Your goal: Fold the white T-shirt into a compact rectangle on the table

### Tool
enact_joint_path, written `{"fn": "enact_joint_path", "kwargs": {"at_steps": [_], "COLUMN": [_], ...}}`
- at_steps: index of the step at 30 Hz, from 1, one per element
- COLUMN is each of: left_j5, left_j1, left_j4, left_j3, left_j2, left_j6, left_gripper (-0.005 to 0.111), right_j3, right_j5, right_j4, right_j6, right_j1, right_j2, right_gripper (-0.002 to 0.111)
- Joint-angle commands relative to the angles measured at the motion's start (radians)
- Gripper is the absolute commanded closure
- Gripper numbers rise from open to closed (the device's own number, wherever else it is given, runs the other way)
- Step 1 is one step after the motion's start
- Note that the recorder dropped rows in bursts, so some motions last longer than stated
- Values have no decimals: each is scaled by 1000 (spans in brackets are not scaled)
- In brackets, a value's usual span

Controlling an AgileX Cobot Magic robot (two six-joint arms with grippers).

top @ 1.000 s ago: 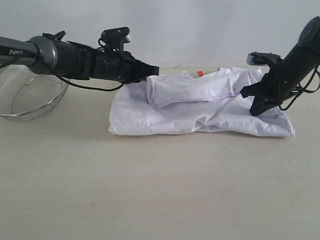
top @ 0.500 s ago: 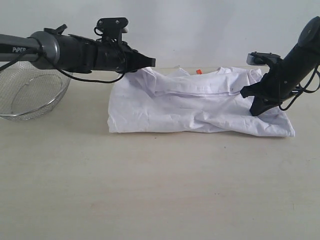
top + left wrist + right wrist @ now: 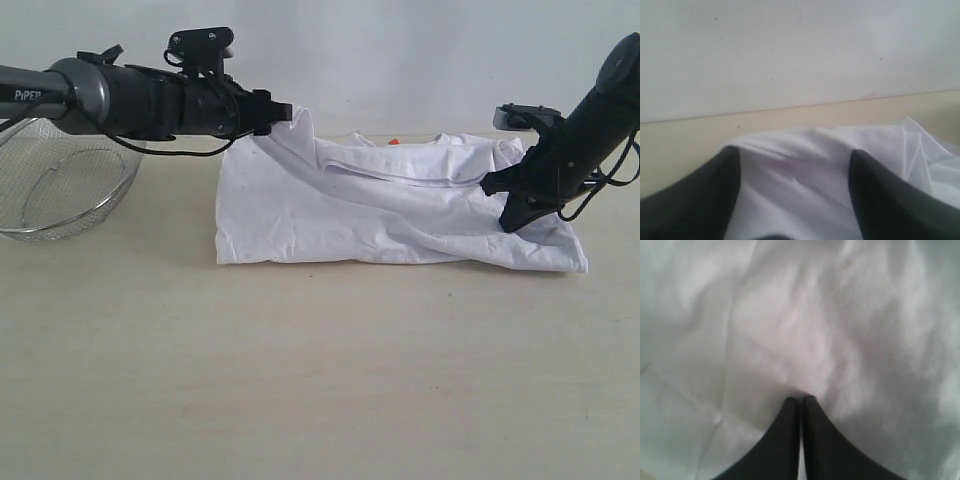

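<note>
left arm (image 3: 130, 100) reaches in from the left edge of the exterior view, near level and well above the desk (image 3: 300, 390), passing over the rim of a wire-mesh basket (image 3: 60, 195). left tool (image 3: 280, 112) points toward the middle, open at the far left corner of the white t-shirt (image 3: 380, 215); the cloth rises in a peak to its tip. in the left wrist view its two dark fingers (image 3: 705, 205) stand apart with white cloth bunched between them and draped over the front. right arm (image 3: 590, 130) slants steeply down from the upper right. right tool (image 3: 510, 222) tips down onto the shirt's right part; in the right wrist view (image 3: 801, 400) the fingers sit together, tips touching the cloth, creases spreading from them; cannot tell whether any cloth is caught between. shirt lies on the desk at mid-depth, just beside the basket, long axis running left to right in the exterior view. a loose folded layer lies along its far half. orange tag (image 3: 396, 142) shows at the far edge, so the neck faces the wall (image 3: 400, 60).
</note>
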Motion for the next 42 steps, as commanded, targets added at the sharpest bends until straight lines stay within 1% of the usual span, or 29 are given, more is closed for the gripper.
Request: {"fn": "enact_joint_path", "kwargs": {"at_steps": [1,4,5,8,11,14,18,20,24,27,33,35,37,38,41,42], "left_j5": [51,102,122,175,185,200,233,273,400,450,432,438,478,513,539,589], "left_j1": [4,4,4,4,6,6,8,15,17,17,19,21,25,25,25,25], "left_j4": [-10,-10,-8,-30,-25,64,276,420,692,837,1033,1048,1048,1056,1077,1089], "left_j3": [-7,-7,-7,-7,-4,-2,57,92,148,153,153,153,153,153,153,153], "left_j2": [-21,-19,-19,-21,-21,-26,-64,-77,-74,-63,-32,-20,-10,-2,-2,-2], "left_j6": [-2,-10,-11,-14,-18,-27,-187,-313,-593,-762,-976,-987,-987,-987,-987,-979], "left_gripper": [70,100,102,102,102,102,102,102,102,102,102,102,102,102,102,102], "right_j3": [3,3,3,3,3,3,3,3,3,3,3,3,3,3,5,5], "right_j5": [-10,-4,-4,-2,4,21,43,45,42,44,22,23,33,36,38,62], "right_j4": [-2,-2,-3,-4,-6,-31,-68,-68,-66,-69,-69,-69,-69,-78,-118,-136], "right_j6": [-9,-9,-9,-9,-9,-11,9,13,35,41,57,62,64,64,82,89], "right_j1": [1,1,1,1,1,1,1,1,1,1,2,2,3,11,40,53], "right_j2": [-2,-2,-2,-2,-2,-2,-2,-7,-22,-41,-33,-21,-11,-1,17,27], "right_gripper": [109,109,109,109,109,109,109,109,109,109,109,109,109,109,109,109]}}
